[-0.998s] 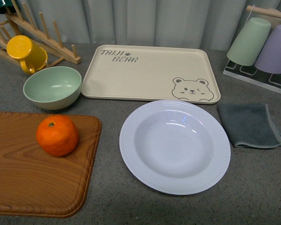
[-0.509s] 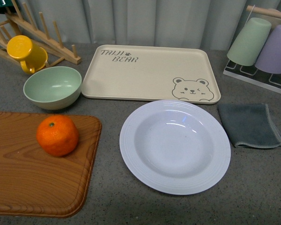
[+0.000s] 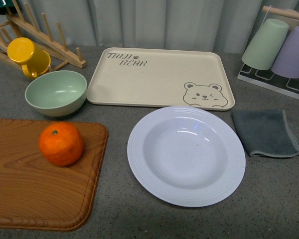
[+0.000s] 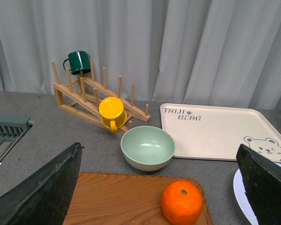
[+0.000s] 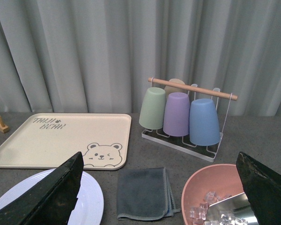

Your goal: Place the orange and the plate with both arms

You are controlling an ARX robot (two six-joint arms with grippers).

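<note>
The orange [image 3: 61,144] sits on a wooden cutting board [image 3: 25,194] at the front left. It also shows in the left wrist view [image 4: 181,202]. The white ridged plate [image 3: 186,155] lies on the grey counter at centre front, empty; its edge shows in the left wrist view [image 4: 241,196] and the right wrist view [image 5: 90,199]. Neither arm shows in the front view. My left gripper [image 4: 161,192] is open, held back from the orange and above the board. My right gripper [image 5: 161,197] is open and empty, held back from the grey cloth.
A cream bear tray [image 3: 159,77] lies behind the plate. A mint-green bowl [image 3: 56,92], yellow mug [image 3: 28,57] and wooden rack [image 3: 40,37] stand at back left. A grey cloth [image 3: 265,132] and cup rack [image 3: 281,52] are at right. A pink bowl of ice [image 5: 215,197] shows in the right wrist view.
</note>
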